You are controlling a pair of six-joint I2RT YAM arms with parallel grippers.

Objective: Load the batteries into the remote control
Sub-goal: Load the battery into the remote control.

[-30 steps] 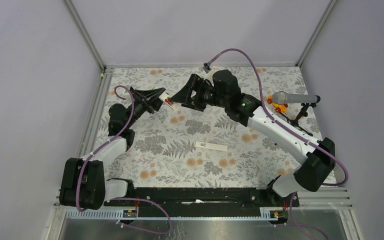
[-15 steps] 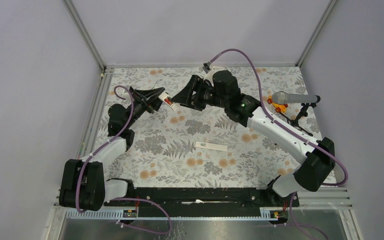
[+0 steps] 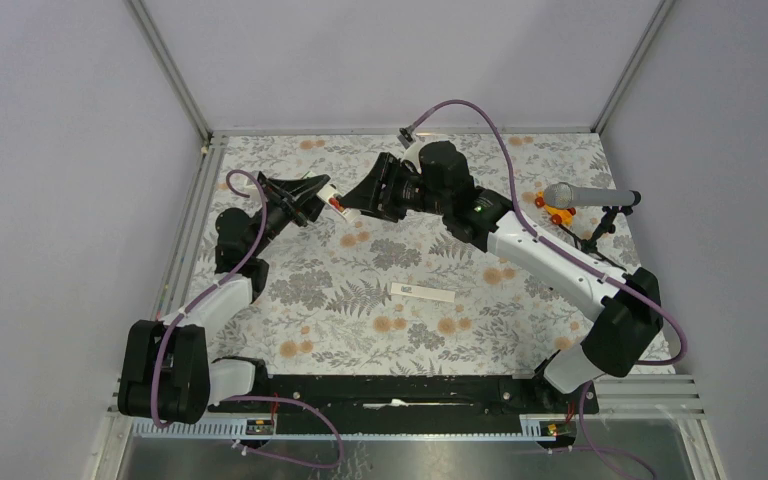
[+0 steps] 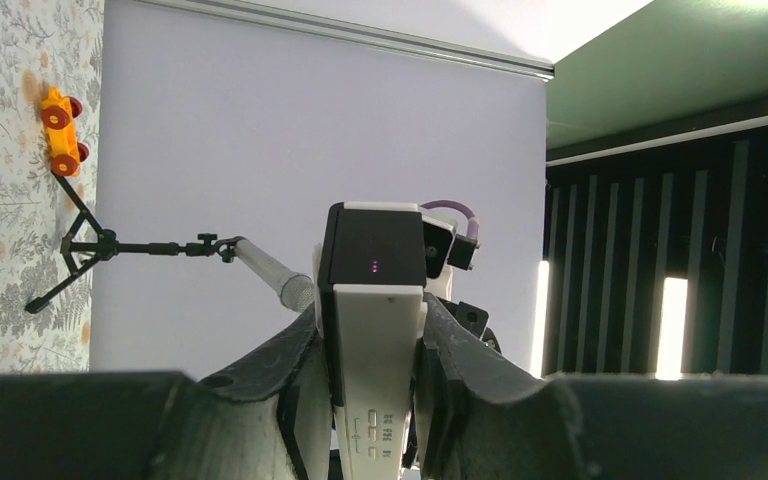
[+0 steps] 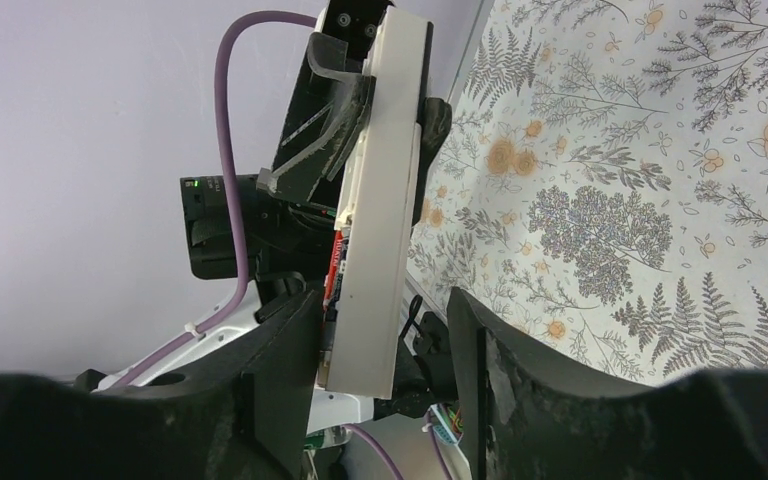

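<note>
My left claw [image 4: 372, 345] is pinched tight on the remote control [image 4: 372, 300], fingers pressing both long sides, so the bar juts out of the grip with its dark grey end farthest from that wrist. Seen from above, it is held up off the table [image 3: 360, 335] at about 11 o'clock from the table's middle, well in from the left rail [image 3: 192, 225] and a little short of the back edge [image 3: 400, 131].

My right claw [image 5: 380, 345] meets it from 3 o'clock, jaws apart and straddling the end that sticks out of my left grip. In its wrist view one of its fingers [image 5: 280, 365] lies just beside the remote's side at 9 o'clock and the other stands off with a gap; I cannot tell whether either truly touches.

A battery [image 5: 334, 262] shows as red with black in the open side of the remote, about halfway along; from above, a red spot sits between the two claws.

Room to move lies toward 5 o'clock; bare floral cloth runs from the claws down to the white cover strip [image 3: 425, 292], which lies flat near the table's middle, well apart from both claws. At 2 o'clock, by the right edge, the microphone [image 3: 572, 193] rests on its stand [image 3: 600, 232] with an orange toy [image 3: 557, 211] just beside it; my right arm arches over the cloth between those and the strip.
</note>
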